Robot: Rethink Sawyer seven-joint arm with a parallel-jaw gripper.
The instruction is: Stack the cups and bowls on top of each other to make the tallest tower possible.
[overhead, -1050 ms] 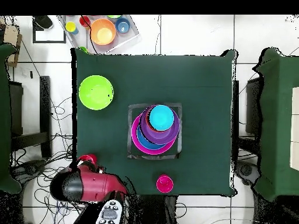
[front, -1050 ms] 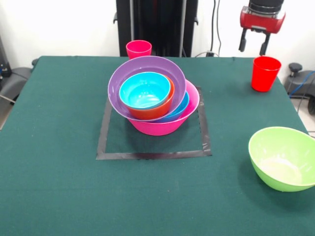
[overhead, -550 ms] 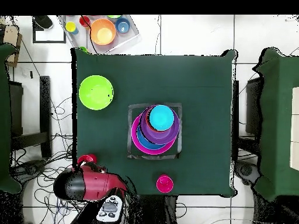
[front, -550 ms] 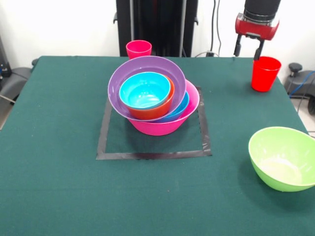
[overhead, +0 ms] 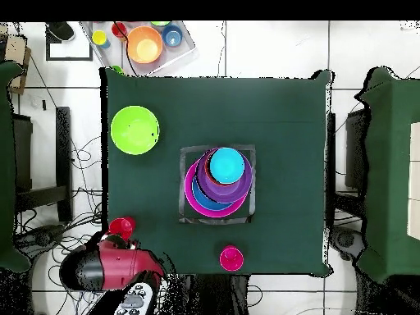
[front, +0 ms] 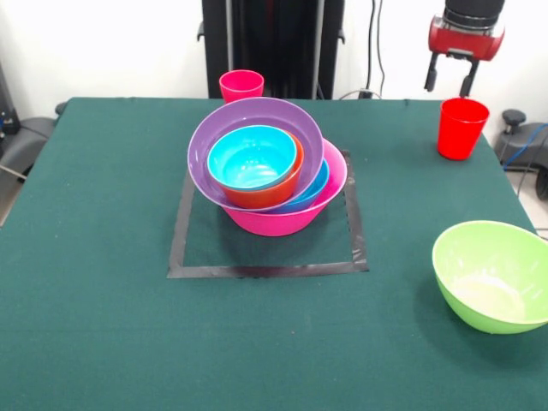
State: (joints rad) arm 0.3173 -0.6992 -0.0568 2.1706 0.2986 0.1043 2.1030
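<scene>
- Your gripper (front: 452, 79) hangs above and just behind the red cup (front: 461, 128), jaws open and holding nothing — both black tips point down, clear of the rim.
- From overhead you see the red cup (overhead: 121, 226) at the surface's (overhead: 279, 115) edge, with the arm's red housing (overhead: 111, 267) just beside it.
- The tower (front: 267, 165) sits inside the black tape square (front: 267, 269) near the middle: pink bowl (front: 282, 221) at the base, then a blue bowl (front: 313, 190), a purple bowl (front: 257, 111) tilted, an orange bowl (front: 264, 192), and a cyan bowl (front: 252, 157) on top.
- The pink-red cup (front: 241, 86) stands upright at the far edge, behind the tower and apart from it.
- The lime bowl (front: 491, 276) rests alone near the right corner in the front view — well apart from the tower.
- Off the surface, overhead, you can spot a tray (overhead: 185, 51) with more small bowls.
</scene>
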